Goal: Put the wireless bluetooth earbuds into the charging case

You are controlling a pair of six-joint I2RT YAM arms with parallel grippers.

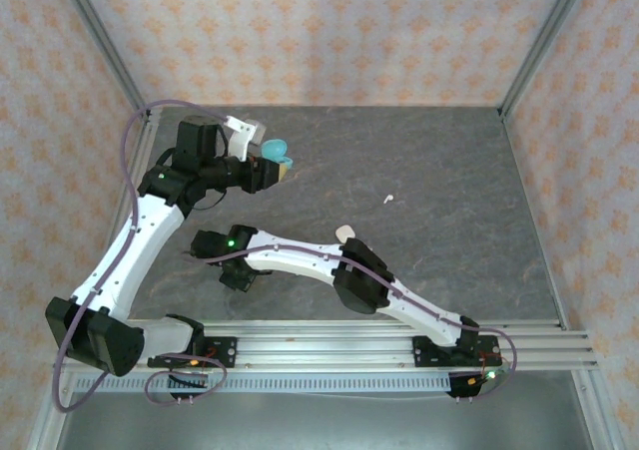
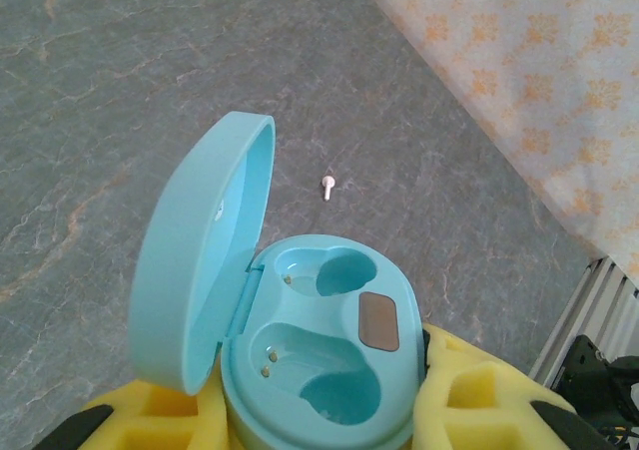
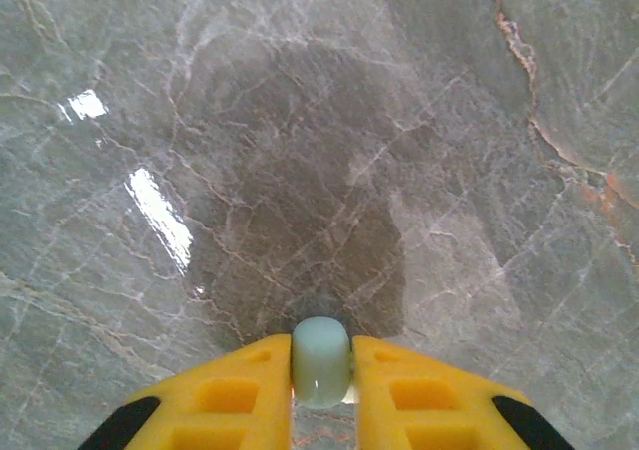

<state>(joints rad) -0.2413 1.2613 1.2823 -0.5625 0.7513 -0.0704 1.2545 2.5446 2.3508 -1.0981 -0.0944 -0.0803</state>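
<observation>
From above, the left claw (image 1: 268,168) is gripping an open teal case (image 1: 276,152) at the far left of the table (image 1: 449,171). The right arm is stretching across to the left, with the right claw (image 1: 238,273) pointing down. A white earbud (image 1: 388,201) is lying alone mid-table, well apart from both claws.

In the left wrist view, the case is sitting clamped between yellow fingers (image 2: 469,400) with its lid (image 2: 200,260) standing up (the white earbud is lying beyond it).

In the right wrist view, the right claw is pinching a pale teal earbud (image 3: 321,358) just above the stone surface.
</observation>
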